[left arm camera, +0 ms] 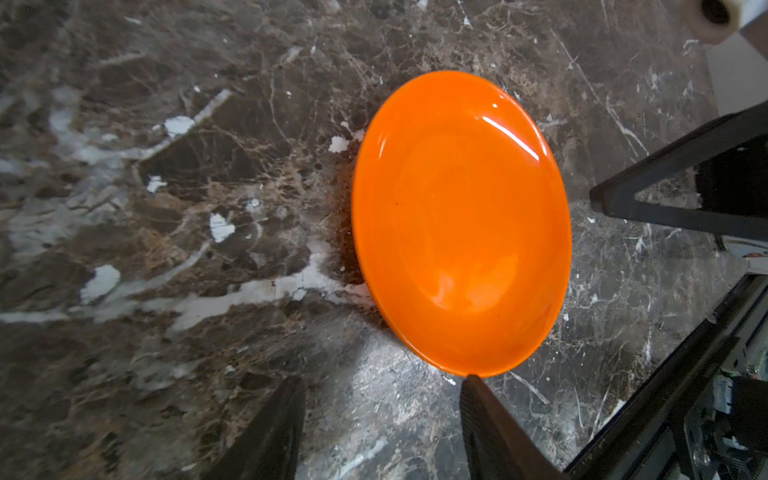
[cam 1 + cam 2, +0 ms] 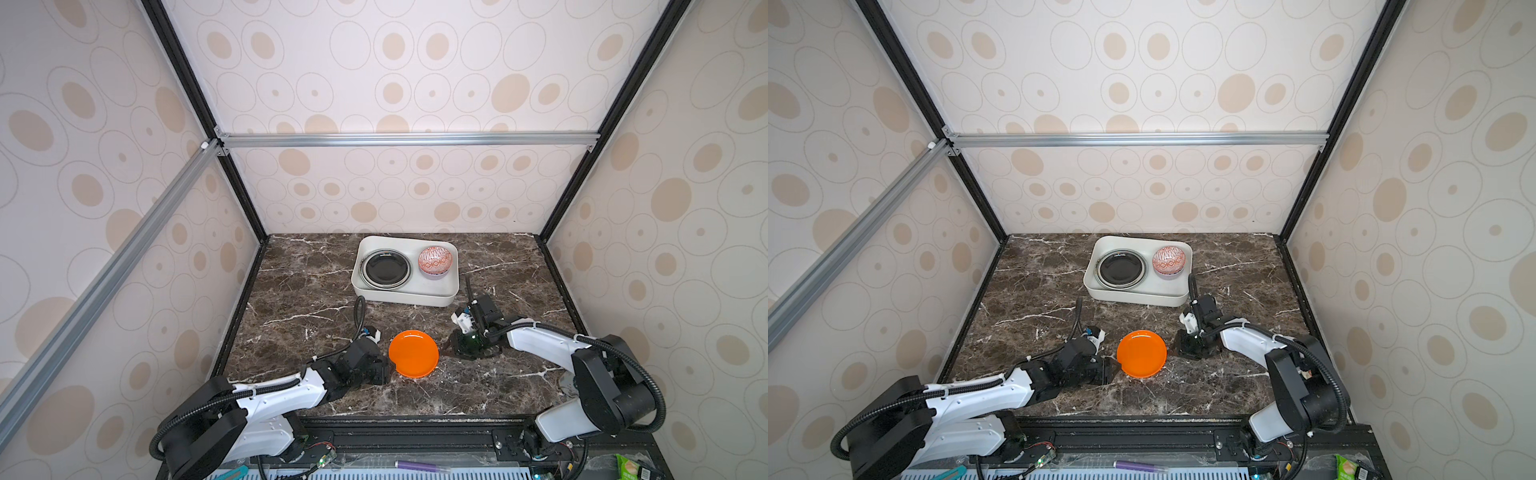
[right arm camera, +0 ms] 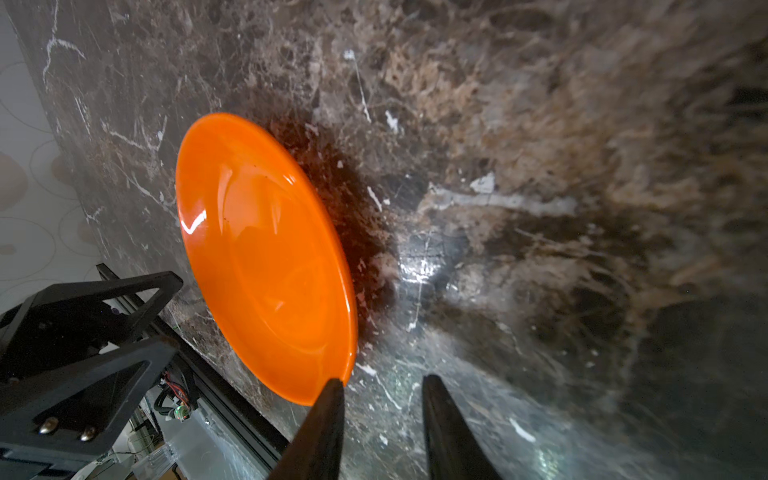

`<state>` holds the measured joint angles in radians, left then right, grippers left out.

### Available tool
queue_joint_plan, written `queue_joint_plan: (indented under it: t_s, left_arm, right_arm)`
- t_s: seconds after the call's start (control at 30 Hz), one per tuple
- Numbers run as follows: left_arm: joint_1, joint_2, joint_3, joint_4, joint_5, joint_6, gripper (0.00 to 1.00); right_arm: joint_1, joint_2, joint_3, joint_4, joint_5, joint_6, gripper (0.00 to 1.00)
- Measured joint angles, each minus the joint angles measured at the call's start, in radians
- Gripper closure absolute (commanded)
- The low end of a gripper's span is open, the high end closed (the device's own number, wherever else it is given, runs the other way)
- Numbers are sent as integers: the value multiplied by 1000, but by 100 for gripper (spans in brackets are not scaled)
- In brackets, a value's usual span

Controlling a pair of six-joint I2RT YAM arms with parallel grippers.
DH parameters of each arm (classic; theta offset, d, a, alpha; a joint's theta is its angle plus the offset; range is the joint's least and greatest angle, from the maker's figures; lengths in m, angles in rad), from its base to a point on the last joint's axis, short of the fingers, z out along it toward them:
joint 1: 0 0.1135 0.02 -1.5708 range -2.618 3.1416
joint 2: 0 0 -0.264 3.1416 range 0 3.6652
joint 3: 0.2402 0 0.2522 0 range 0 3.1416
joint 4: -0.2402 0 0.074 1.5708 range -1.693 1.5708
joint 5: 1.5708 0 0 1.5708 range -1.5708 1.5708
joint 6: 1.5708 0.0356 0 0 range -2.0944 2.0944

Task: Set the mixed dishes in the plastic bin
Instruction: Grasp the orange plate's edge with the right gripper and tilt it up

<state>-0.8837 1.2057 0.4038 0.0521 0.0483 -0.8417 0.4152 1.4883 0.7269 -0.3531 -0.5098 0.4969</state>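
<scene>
A: On the marble (image 2: 299, 299), only top views show the plastic bin (image 2: 399, 296), behind the orange plate (image 2: 413, 354).
B: Plate's flat, face up, round; left gripper (image 1: 382, 379), right gripper (image 3: 384, 378) gape empty at its rim.

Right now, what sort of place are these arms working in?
Likely a lab recording booth dressed as a kitchen: wallpapered panels on an aluminium frame, a marble-look tabletop, and a white plastic bin holding a black plate.

Bright even light — glare on orange plate (image 1: 461, 224), wrist edges blurred.
</scene>
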Motion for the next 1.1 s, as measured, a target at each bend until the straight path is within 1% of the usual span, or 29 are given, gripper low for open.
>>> queue_joint_plan:
  t_s: [0.33, 0.63, 0.7, 0.8, 0.9, 0.97, 1.0, 1.07, 1.1]
  left_arm:
    - [0, 57, 20, 1, -40, -3, 42]
    - [0, 174, 90, 21, -37, 12, 46]
    - [0, 198, 108, 23, -34, 20, 47]
    - [0, 232, 139, 23, -29, 34, 48]
    - [0, 245, 163, 21, -29, 49, 47]
    - [1, 241, 173, 11, -35, 56, 41]
    - [4, 233, 176, 5, -42, 64, 36]
    - [19, 194, 177, -23, -55, 79, 25]
    - [28, 162, 177, -41, -59, 83, 15]
  right_arm:
    - [0, 55, 3, 69, -26, 10, 65]
    - [15, 145, 37, 121, -72, 23, 66]
    - [28, 164, 51, 134, -79, 27, 70]
    - [44, 191, 72, 140, -82, 36, 80]
    - [48, 208, 89, 129, -76, 35, 88]
    - [48, 212, 106, 108, -64, 31, 91]
    - [48, 212, 119, 92, -63, 29, 92]
    - [49, 211, 155, 64, -57, 21, 92]
    - [50, 211, 176, 48, -48, 18, 92]
